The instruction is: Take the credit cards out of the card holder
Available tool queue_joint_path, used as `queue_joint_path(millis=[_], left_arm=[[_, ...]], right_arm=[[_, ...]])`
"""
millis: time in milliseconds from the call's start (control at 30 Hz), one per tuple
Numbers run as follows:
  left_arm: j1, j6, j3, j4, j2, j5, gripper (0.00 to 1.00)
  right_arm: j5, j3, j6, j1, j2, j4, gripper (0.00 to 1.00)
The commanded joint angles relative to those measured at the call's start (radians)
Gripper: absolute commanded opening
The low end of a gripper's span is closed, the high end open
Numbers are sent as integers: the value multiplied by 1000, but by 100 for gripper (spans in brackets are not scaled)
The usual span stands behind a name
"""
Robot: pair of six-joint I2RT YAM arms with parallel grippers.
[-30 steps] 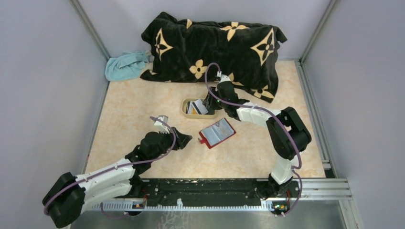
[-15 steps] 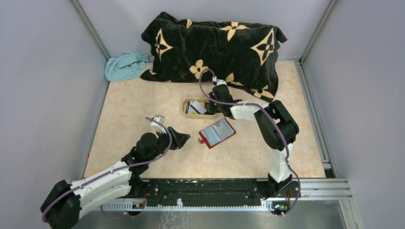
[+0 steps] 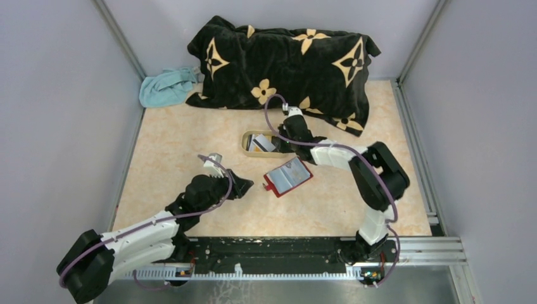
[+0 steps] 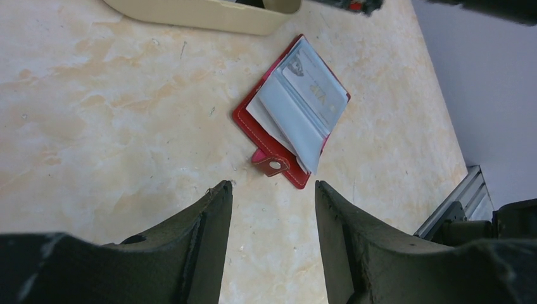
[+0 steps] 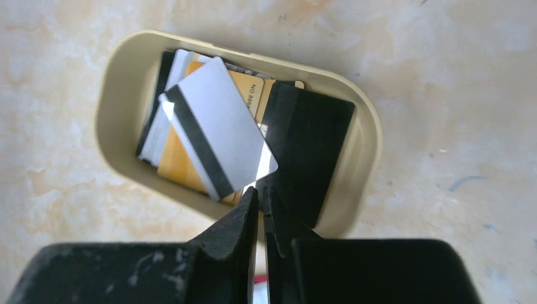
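Note:
The card holder [image 3: 288, 176] [image 4: 291, 114] lies open on the table, red outside with pale blue-grey sleeves up and its tab toward my left gripper. Several credit cards [image 3: 259, 144] lie in a beige oval tray [image 3: 244, 144]. A white card with a black stripe [image 5: 215, 126] rests on orange ones [image 5: 177, 164] beside a black one [image 5: 310, 139]. My right gripper [image 3: 283, 137] [image 5: 259, 190] hangs shut over the tray's near rim [image 5: 367, 126] with nothing between its fingers. My left gripper [image 3: 249, 183] [image 4: 272, 185] is open and empty, just short of the holder's tab.
A black blanket with tan flowers [image 3: 285, 60] is heaped along the back wall, with a teal cloth [image 3: 166, 87] at its left. Grey walls close in both sides. A metal rail [image 3: 405, 247] runs along the near edge.
The right gripper has closed from open while staying at the tray, and its arm has shifted a little. The left arm has barely moved.

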State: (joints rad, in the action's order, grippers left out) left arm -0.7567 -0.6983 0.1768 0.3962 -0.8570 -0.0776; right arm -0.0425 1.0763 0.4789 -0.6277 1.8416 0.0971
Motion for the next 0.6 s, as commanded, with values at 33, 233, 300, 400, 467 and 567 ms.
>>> queue_joint_path(millis=[33, 233, 300, 400, 467, 567], left_arm=[[3, 33, 33, 90, -92, 86, 58], [-11, -14, 83, 238, -220, 192, 47], [-18, -23, 113, 266, -279, 226, 39], [-25, -50, 152, 329, -396, 276, 40], [-30, -75, 169, 398, -459, 298, 51], [-41, -97, 194, 457, -538, 314, 58]], right_arm=[[-72, -79, -47, -9, -287, 62, 15], [-181, -237, -75, -4, -447, -2, 0], [-184, -299, -74, 12, -466, -15, 0], [-171, -378, -70, 27, -482, -18, 0], [-172, -410, -67, 30, -484, -27, 0], [-163, -456, -59, 32, -475, -2, 0]])
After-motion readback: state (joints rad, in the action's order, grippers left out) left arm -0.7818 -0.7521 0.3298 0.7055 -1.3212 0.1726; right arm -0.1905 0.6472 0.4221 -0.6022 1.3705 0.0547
